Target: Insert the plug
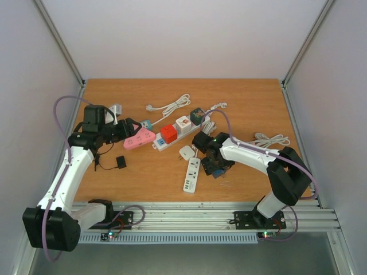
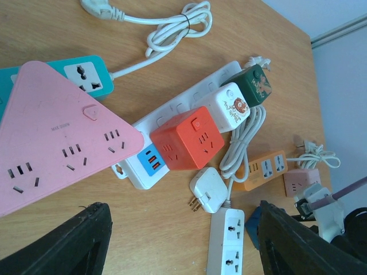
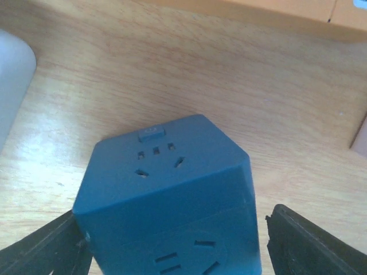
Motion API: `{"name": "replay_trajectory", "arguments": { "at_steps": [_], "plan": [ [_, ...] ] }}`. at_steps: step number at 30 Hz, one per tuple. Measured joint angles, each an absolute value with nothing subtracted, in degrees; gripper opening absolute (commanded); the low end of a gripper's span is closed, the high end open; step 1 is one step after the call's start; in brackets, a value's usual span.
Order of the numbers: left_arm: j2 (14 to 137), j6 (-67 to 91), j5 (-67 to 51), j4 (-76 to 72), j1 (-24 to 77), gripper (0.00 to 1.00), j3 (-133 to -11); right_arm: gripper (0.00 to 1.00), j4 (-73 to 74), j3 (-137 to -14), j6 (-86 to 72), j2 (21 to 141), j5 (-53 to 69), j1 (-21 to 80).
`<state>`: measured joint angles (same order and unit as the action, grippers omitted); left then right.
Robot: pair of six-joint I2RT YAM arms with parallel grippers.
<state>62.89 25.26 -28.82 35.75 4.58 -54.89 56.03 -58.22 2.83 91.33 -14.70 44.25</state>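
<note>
A white plug (image 1: 185, 152) with bare prongs lies on the wooden table next to a white two-socket strip (image 1: 192, 175); both show in the left wrist view, the plug (image 2: 207, 188) above the strip (image 2: 226, 240). My left gripper (image 1: 132, 128) hovers open and empty by a pink triangular power strip (image 1: 139, 139), its fingers (image 2: 74, 240) wide apart. My right gripper (image 1: 213, 165) is low over a blue cube socket (image 3: 166, 195) and straddles it, open. Its left finger is at the cube's side and a small gap shows before the right finger (image 3: 309, 246).
A long white strip carries a red cube (image 1: 168, 133), a white cube (image 1: 183, 123) and a green cube (image 1: 198, 116). A teal strip (image 2: 86, 74), an orange strip (image 2: 264, 170), a black adapter (image 1: 120, 162) and white cable coils (image 1: 172, 106) lie around.
</note>
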Motion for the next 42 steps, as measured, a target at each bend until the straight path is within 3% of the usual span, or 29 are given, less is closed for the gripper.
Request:
{"name": "replay_trajectory", "arguments": {
  "at_steps": [8, 11, 15, 22, 33, 37, 42],
  "plan": [
    [61.69, 25.23, -28.97, 35.68, 4.58, 0.71, -54.87, 0.72, 54.76, -58.74, 3.75, 91.7, -10.83, 40.25],
    [61.69, 25.1, -29.1, 35.83, 4.58, 0.72, -54.89, 0.61, 54.13, -58.61, 3.79, 91.7, -10.17, 39.64],
    [61.84, 25.17, -29.28, 36.47, 4.58, 0.76, -55.51, 0.55, 53.39, -58.37, 3.25, 91.35, -10.02, 39.53],
    [60.14, 28.91, -28.23, 36.8, 6.02, 0.81, -55.55, 0.53, 49.47, -54.96, 1.45, 82.59, -12.53, 39.44],
    [55.55, 40.62, -24.77, 27.53, 20.71, 0.82, -52.36, 0.52, 41.6, -55.61, -2.7, 67.57, -10.37, 39.42],
    [55.83, 43.83, -23.27, 21.32, 26.72, 0.99, -49.69, 0.53, 38.11, -58.7, -4.47, 64.64, -5.02, 39.42],
    [57.93, 46.63, -24.6, 10.39, 31.94, 0.99, -47.59, 0.52, 31.99, -63.18, -7.11, 61.98, 1.45, 39.42]
  ]
}}
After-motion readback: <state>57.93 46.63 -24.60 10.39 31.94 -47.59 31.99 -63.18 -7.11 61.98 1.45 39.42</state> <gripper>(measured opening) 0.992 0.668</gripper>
